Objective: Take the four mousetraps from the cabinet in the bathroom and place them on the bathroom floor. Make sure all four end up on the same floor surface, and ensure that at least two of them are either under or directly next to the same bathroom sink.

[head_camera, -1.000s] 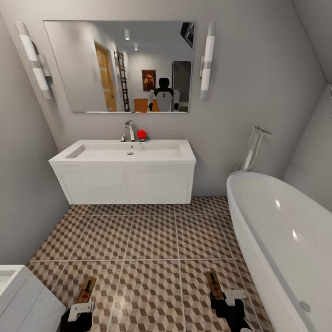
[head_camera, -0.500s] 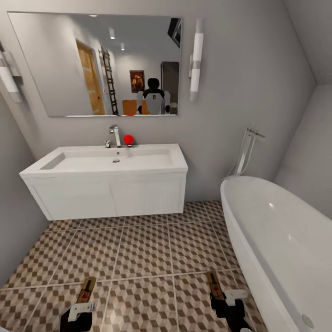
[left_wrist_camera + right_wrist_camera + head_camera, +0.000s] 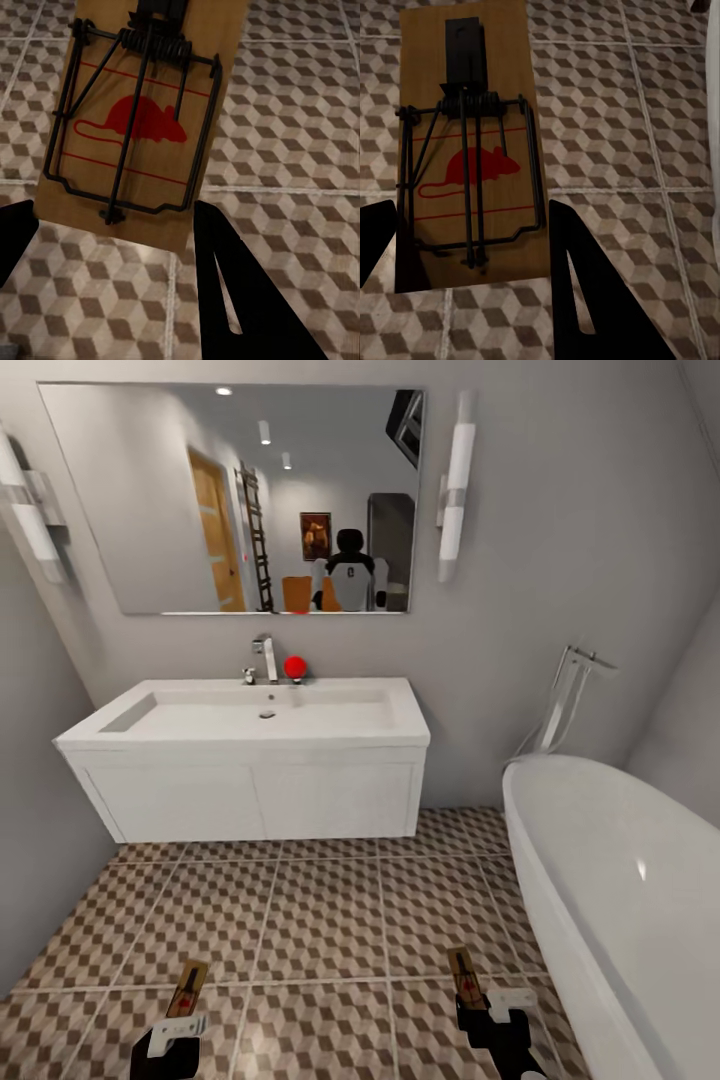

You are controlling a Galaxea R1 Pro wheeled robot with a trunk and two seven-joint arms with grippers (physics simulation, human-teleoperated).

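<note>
- The left hand (image 3: pixel 172 1036) pinches one mousetrap (image 3: pixel 187 990); in the left wrist view this trap (image 3: pixel 142 120) sits between the two dark fingers (image 3: pixel 240 300), flat side up, with the red mouse print and the black wire spring showing.
- Its long axis runs forward from the hand, toward the sink (image 3: pixel 250 720); in the head view the far end leans slightly to the right.
- The right hand (image 3: pixel 490 1005) pinches a second mousetrap (image 3: pixel 463 972); in the right wrist view this trap (image 3: pixel 469 150) also lies between the fingers (image 3: pixel 592 292), spring side up.
- The long axis of that one also points forward — its far end leans a little to the left, so the two traps point slightly toward each other.
- Both traps are held in the air above the bathroom floor (image 3: pixel 330 900), well apart from each other and not touching the tiles, as far as the views show.
- The sink stands ahead against the wall, with a chrome tap (image 3: pixel 266 658) and a small red ball (image 3: pixel 294 667) on its rim; the white bathtub (image 3: pixel 620 900) is at the right.
- Compared with half a second ago, the whole head view has shifted — sink, mirror (image 3: pixel 240 500) and bathtub sit more to the right, so the camera has moved.
- Both hands and their traps keep almost the same places in the head view.
</note>
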